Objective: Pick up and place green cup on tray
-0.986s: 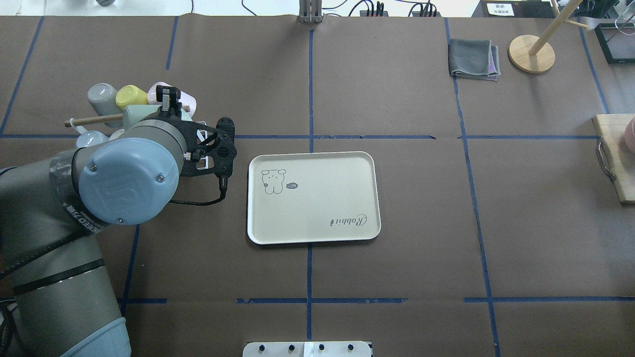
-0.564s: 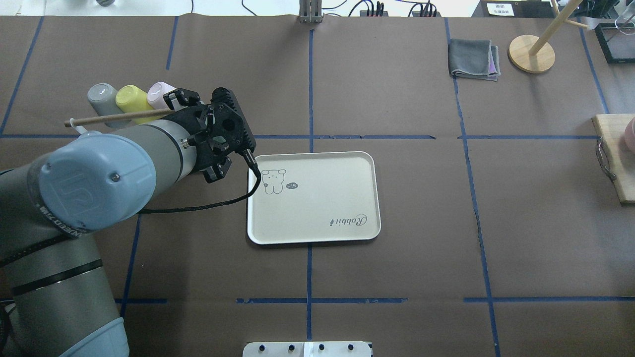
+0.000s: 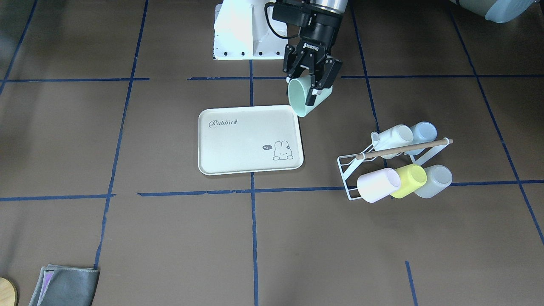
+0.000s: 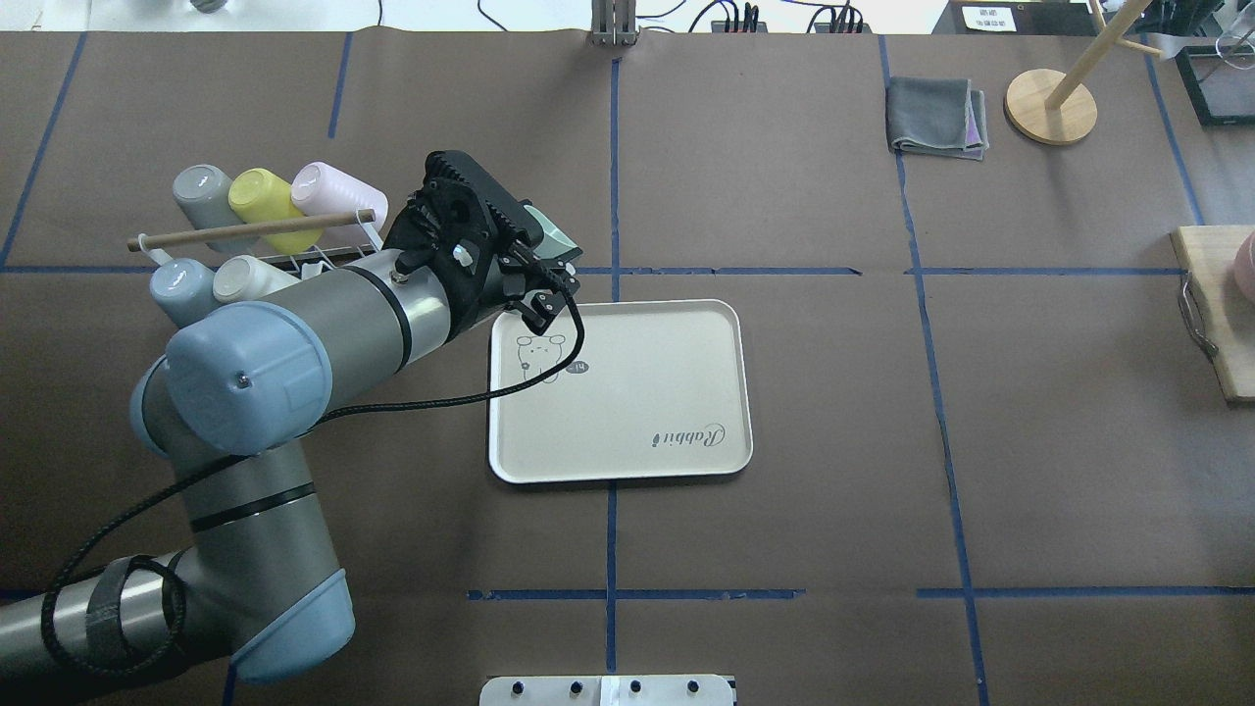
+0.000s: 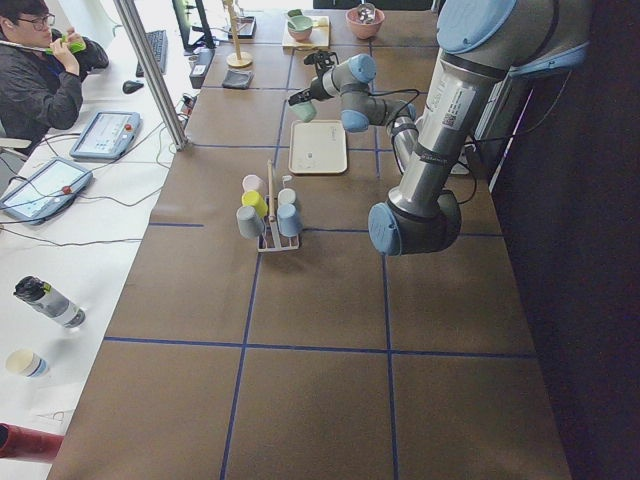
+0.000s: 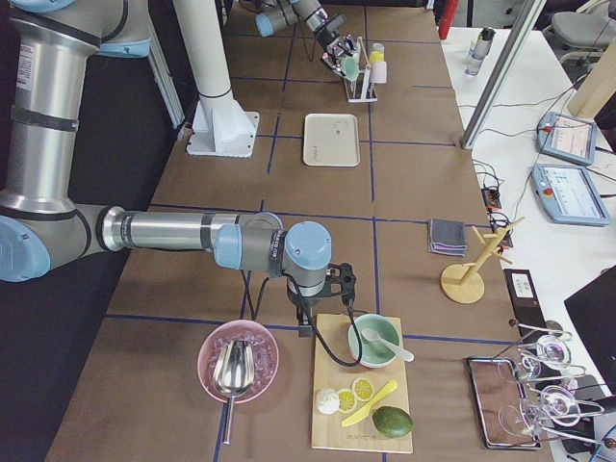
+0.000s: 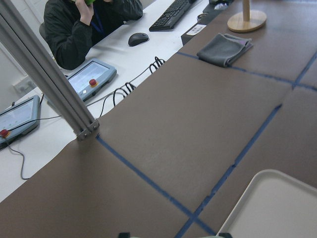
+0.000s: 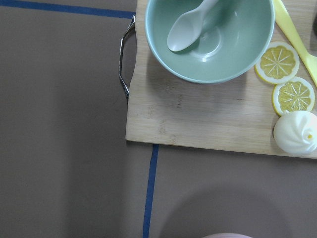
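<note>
My left gripper (image 3: 313, 87) is shut on the pale mint-green cup (image 3: 302, 98). It holds the cup tilted, mouth to the side, raised near the tray's corner nearest the rack and farthest from the robot. In the overhead view only an edge of the cup (image 4: 551, 241) shows past the gripper (image 4: 525, 263). The cream "Rabbit" tray (image 3: 242, 144) lies flat and bare mid-table (image 4: 637, 373); its corner shows in the left wrist view (image 7: 282, 208). My right gripper (image 6: 339, 281) hovers over a wooden board far to the right; it is open.
A white wire rack (image 3: 355, 176) with a wooden rod holds pink (image 3: 376, 185), yellow-green (image 3: 408, 180), grey, white and light blue cups (image 4: 176, 289). A folded grey cloth (image 4: 936, 116) and a wooden stand (image 4: 1049, 106) sit far right. The board (image 8: 198, 114) carries a bowl.
My left arm has swung from the cup rack toward the tray, carrying the green cup out of the rack. The gripper has turned and now hangs by the tray's corner.
</note>
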### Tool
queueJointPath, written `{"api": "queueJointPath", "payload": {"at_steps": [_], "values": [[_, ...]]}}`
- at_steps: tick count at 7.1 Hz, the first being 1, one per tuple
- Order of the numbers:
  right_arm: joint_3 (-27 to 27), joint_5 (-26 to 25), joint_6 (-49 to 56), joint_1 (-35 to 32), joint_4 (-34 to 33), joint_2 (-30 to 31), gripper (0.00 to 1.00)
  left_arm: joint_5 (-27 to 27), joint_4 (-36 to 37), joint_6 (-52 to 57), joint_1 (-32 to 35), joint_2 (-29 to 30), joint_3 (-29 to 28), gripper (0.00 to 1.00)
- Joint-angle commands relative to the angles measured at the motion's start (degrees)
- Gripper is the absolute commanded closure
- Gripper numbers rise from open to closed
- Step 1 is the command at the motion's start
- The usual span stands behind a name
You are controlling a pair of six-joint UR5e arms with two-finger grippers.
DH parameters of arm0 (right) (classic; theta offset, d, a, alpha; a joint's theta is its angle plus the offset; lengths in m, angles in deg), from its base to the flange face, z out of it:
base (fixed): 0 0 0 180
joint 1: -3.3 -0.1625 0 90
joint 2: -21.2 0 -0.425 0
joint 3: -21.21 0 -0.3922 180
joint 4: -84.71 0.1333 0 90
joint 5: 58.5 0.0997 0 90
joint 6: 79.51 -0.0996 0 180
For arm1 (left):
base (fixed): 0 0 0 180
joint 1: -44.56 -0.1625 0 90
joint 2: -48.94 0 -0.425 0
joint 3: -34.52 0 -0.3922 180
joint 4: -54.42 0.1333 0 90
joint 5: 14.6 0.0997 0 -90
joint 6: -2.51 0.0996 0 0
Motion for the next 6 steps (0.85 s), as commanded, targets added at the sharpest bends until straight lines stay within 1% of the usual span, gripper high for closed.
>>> {"api": "queueJointPath", "payload": {"at_steps": [1,2,3,4,5,6], "values": [[0.0,0.0,0.0,0.0,0.0,0.0,0.00,0.4,-20.7,-4.3,-0.3,-0.1,-9.6,0.38],[0.0,0.0,-0.1,0.0,0.0,0.0,0.00,0.5,-24.6,-4.1,-0.4,0.1,-14.6,0.36],[0.0,0.0,0.0,0.0,0.0,0.0,0.00,0.7,-30.7,-3.9,-1.2,0.6,-20.6,0.36],[0.1,0.0,0.0,0.0,0.0,0.0,0.00,2.9,-33.3,-3.8,-2.3,0.7,-24.3,0.36],[0.1,0.0,0.0,0.0,0.0,0.1,0.00,3.7,-35.5,-2.5,-4.1,0.8,-26.1,0.36],[0.2,0.0,0.0,0.0,0.0,0.1,0.00,3.8,-39.4,-1.2,-5.8,1.0,-28.1,0.36]]}}
